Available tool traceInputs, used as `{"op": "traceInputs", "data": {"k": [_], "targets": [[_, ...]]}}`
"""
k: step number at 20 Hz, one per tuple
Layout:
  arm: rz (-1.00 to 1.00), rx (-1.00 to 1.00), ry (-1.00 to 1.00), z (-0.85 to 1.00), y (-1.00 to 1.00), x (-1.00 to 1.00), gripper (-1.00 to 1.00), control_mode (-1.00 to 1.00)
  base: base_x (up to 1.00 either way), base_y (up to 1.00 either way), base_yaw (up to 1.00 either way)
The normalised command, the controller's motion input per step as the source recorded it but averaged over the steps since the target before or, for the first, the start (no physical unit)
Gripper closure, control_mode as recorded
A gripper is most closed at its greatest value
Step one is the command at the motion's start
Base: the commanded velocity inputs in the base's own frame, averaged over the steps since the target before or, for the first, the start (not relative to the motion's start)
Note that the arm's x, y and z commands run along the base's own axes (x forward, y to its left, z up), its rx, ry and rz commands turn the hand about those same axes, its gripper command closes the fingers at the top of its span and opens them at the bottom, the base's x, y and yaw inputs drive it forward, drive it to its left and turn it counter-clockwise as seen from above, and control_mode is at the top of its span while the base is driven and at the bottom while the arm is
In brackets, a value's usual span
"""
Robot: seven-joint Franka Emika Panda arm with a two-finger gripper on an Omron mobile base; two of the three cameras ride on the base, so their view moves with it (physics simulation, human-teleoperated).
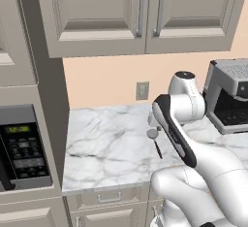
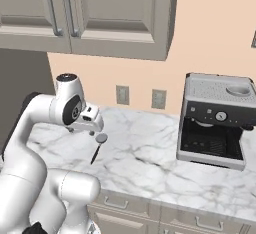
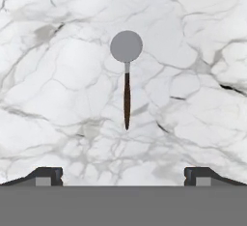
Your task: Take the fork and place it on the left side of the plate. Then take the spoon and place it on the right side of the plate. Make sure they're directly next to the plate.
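Marble counter (image 3: 58,90) is lying flat under me, and the spoon (image 3: 126,77) is resting on it, its round silver bowl at twelve o'clock and its dark reddish-brown handle trailing toward six in my hand view. I am hovering above it with my gripper (image 3: 123,176) empty, fingers spread as wide as they go, so the thin handle can pass between them. I am lining up along the handle, judging it the easiest part to pinch.

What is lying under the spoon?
The spoon lies flat on the bare marble counter. Beneath it, there is just the marble. The strip of counter directly under the spoon is covered.
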Motion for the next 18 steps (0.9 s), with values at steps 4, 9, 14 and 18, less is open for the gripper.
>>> {"op": "traceInputs", "data": {"k": [4, 9, 14, 18], "targets": [[0.01, -0.01, -0.02, -0.84, -0.01, 0.00, -1.00, -1.00, 0.00, 0.00, 0.00], [0.00, 0.00, -0.01, -0.57, -0.15, 0.01, -1.00, -1.00, 0.00, 0.00, 0.00], [0.02, 0.00, 0.00, -0.45, -0.08, 0.33, -1.00, -1.00, 0.00, 0.00, 0.00], [0.00, 0.00, 0.00, -0.33, 0.01, 0.57, -1.00, -1.00, 0.00, 0.00, 0.00]]}}
